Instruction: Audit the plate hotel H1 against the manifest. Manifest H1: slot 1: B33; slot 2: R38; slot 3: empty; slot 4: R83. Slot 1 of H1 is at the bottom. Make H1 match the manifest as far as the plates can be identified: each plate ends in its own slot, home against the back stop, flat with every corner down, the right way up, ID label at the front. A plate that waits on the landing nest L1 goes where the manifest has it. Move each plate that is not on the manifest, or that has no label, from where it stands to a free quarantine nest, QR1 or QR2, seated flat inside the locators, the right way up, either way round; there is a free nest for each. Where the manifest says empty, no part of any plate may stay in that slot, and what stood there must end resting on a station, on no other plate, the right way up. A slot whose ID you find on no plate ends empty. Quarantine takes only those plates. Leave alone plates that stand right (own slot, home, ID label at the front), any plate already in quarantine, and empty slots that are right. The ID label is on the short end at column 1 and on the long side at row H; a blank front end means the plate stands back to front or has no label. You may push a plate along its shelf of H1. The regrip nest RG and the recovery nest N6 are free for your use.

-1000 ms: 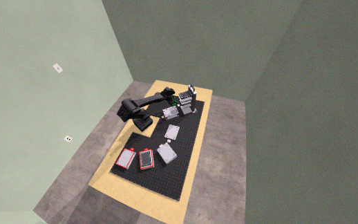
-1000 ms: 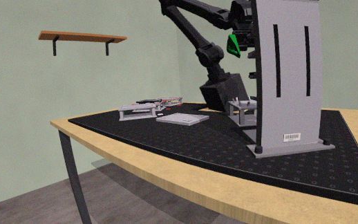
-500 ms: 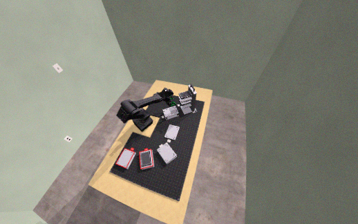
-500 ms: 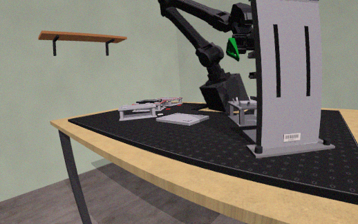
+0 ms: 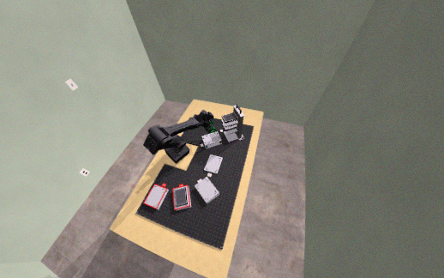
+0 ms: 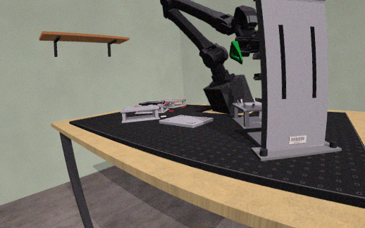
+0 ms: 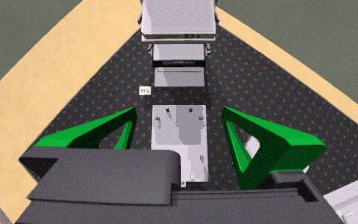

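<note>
The green jaws stand spread to their widest and grip nothing; the gripper hangs high in front of the plate hotel H1, fingers pointing down and toward its open face; directly beneath, between the fingers, lies a flat grey nest plate with nothing seated on it.

The step in hand looks like the approach to a shelf of the hotel; to do it well, I judge the wrist should stay square to the shelf fronts, the jaws kept wide until they straddle a plate's sides, and the plate drawn straight out so no corner catches the uprights.

In the wrist view the hotel's shelves step away upward, the top one showing a pale flat surface; whether that is a plate or a bare shelf I cannot tell, and no ID label is legible.

Further out, the red-rimmed quarantine nests sit side by side at the near end of the black board; one carries a dark plate, the other shows a pale surface.
</note>
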Controlling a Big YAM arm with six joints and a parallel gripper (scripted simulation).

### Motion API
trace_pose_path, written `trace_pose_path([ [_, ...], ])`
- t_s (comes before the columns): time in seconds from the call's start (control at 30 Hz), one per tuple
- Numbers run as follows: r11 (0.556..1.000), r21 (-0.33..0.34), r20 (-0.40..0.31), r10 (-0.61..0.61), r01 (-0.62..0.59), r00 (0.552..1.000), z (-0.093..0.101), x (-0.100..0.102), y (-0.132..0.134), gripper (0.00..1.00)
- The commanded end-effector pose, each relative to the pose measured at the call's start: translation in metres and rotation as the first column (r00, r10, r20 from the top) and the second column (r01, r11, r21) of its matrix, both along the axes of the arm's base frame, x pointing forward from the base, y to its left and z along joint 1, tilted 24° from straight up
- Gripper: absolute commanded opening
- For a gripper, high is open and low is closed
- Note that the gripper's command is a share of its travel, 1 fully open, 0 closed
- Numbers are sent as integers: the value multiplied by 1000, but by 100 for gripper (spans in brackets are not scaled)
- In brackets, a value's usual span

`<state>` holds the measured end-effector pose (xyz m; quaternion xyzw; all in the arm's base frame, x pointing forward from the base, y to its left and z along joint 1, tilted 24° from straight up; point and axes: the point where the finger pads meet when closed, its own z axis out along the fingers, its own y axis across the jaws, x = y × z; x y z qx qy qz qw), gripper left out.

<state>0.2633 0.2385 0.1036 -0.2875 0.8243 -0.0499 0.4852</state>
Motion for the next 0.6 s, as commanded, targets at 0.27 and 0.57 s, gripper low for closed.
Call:
trace_pose_path([
  [0.27, 1000, 5, 12, -3, 3, 1000, -10, 10, -1, 100],
  [0.57, 1000, 6, 13, -3, 3, 1000, -24, 15, -4, 100],
])
